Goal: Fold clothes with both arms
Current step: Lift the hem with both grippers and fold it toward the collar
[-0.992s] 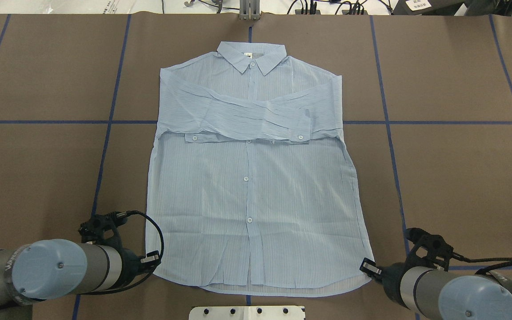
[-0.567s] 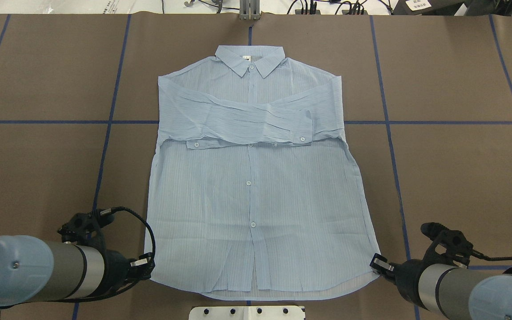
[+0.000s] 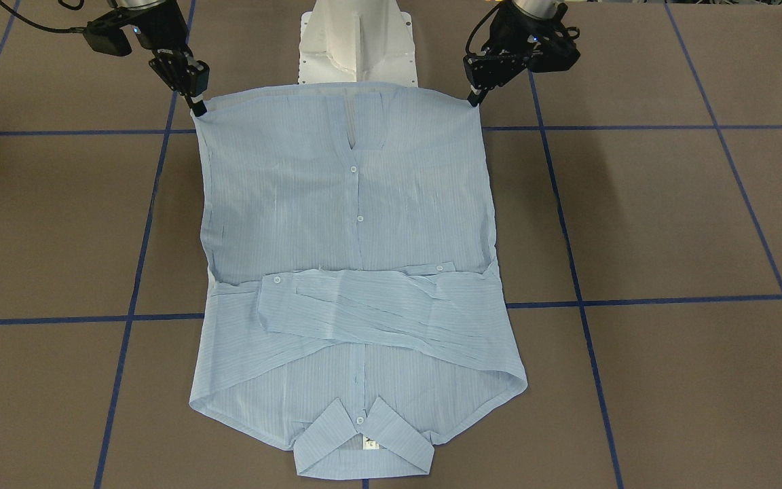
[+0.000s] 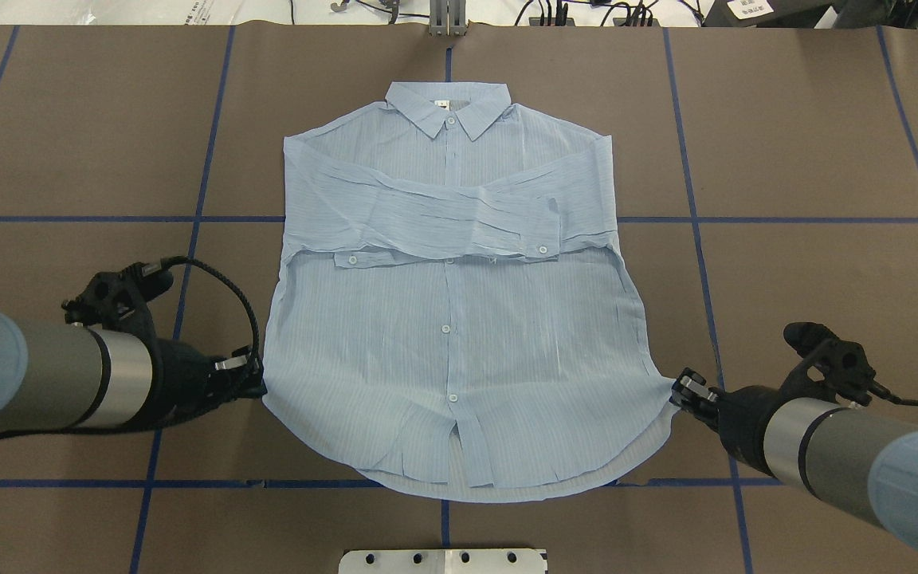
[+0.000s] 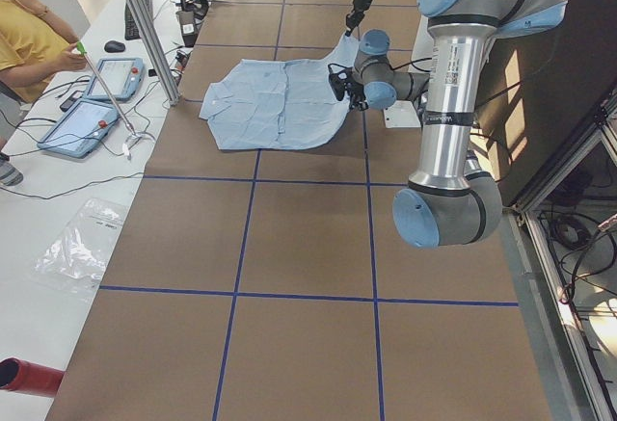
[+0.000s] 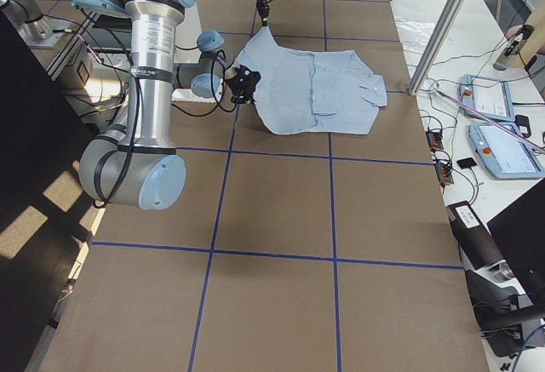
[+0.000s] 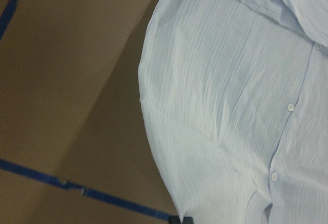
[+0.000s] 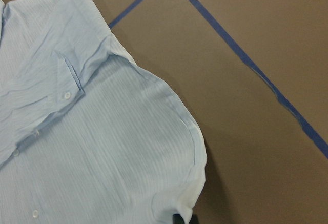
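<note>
The light-blue striped shirt point(image 4: 451, 335) lies front up on the brown table, collar point(image 4: 449, 108) at the far side and both sleeves folded across the chest. My left gripper point(image 4: 258, 384) is shut on the hem's left corner. My right gripper point(image 4: 676, 394) is shut on the hem's right corner. Both corners hang above the table, so the hem sags in a curve between them. In the front-facing view the left gripper point(image 3: 475, 100) and right gripper point(image 3: 198, 109) pinch the same two corners. Each wrist view shows the shirt point(image 7: 230, 106) point(image 8: 102, 147) draping away from the held corner.
The white pedestal base point(image 4: 443, 560) stands at the near table edge behind the hem. Blue tape lines point(image 4: 698, 219) cross the brown mat. In the left side view a metal post point(image 5: 145, 26), tablets point(image 5: 92, 122) and a seated person point(image 5: 24, 40) are beyond the far edge.
Both grippers have risen and moved toward the collar with the hem corners in them. The hem has come off the table near the base and now sags between them.
</note>
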